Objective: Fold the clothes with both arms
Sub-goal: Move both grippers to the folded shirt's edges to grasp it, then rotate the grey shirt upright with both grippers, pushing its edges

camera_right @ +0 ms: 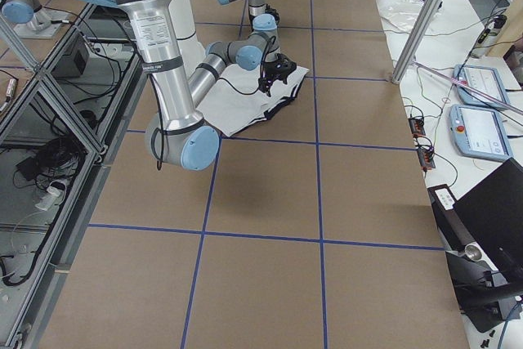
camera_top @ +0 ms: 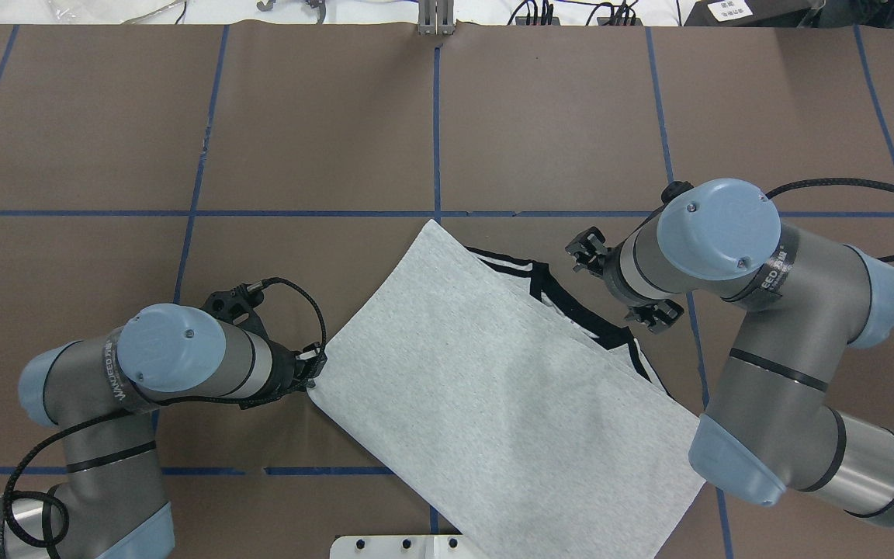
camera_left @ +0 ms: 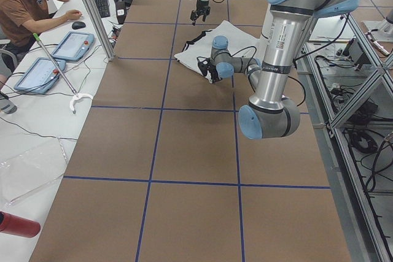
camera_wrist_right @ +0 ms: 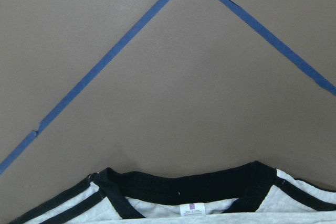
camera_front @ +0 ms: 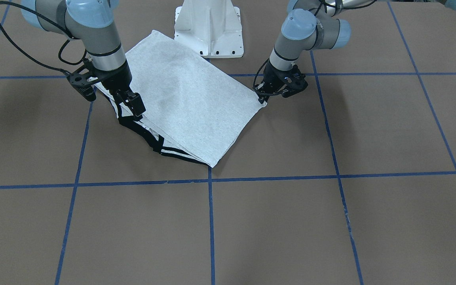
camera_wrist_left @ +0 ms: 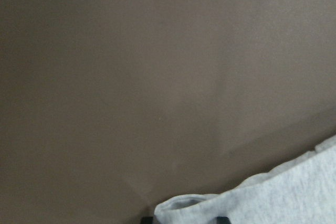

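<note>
— Where's the T-shirt (camera_top: 493,373)?
— Folded on the table (camera_top: 338,116), one corner between the left gripper (camera_front: 262,97) fingertips; pinched or not, unclear. Its collar (camera_wrist_right: 184,184) lies just ahead of the right gripper (camera_front: 137,111), fingers wide open.

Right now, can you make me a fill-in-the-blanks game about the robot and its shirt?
1. The folded T-shirt is mostly the colour ___.
2. Its collar is ___.
3. The tape lines on the table are ___.
4. The left gripper is at a ___ of the shirt.
Missing words: grey, black, blue, corner.
</note>
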`<state>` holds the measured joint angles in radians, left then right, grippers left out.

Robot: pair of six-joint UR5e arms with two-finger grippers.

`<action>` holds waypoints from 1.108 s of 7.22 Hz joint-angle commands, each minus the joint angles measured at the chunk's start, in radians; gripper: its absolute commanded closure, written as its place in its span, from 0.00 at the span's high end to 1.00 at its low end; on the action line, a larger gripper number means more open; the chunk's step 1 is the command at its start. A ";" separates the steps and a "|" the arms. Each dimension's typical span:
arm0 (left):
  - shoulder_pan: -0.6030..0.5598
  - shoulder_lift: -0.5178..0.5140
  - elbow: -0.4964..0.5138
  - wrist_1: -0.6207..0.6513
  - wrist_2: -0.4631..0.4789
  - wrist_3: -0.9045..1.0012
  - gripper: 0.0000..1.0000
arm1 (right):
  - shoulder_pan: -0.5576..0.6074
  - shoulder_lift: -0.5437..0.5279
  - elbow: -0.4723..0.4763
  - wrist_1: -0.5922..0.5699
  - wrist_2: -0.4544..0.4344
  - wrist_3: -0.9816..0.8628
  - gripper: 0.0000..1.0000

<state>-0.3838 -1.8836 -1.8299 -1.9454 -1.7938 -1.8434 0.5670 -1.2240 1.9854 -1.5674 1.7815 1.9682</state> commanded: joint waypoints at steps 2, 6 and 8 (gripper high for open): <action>-0.044 -0.005 -0.008 0.005 0.010 0.029 0.00 | 0.028 -0.014 -0.026 0.108 -0.004 0.029 1.00; -0.081 -0.043 0.015 0.016 0.043 0.091 0.00 | 0.099 -0.005 0.024 0.035 0.002 0.014 1.00; -0.116 -0.051 0.034 0.014 0.123 0.220 0.00 | 0.099 0.003 0.019 0.040 0.007 -0.011 1.00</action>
<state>-0.4786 -1.9278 -1.8043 -1.9303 -1.7170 -1.7002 0.6655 -1.2254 1.9990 -1.5215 1.7849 1.9660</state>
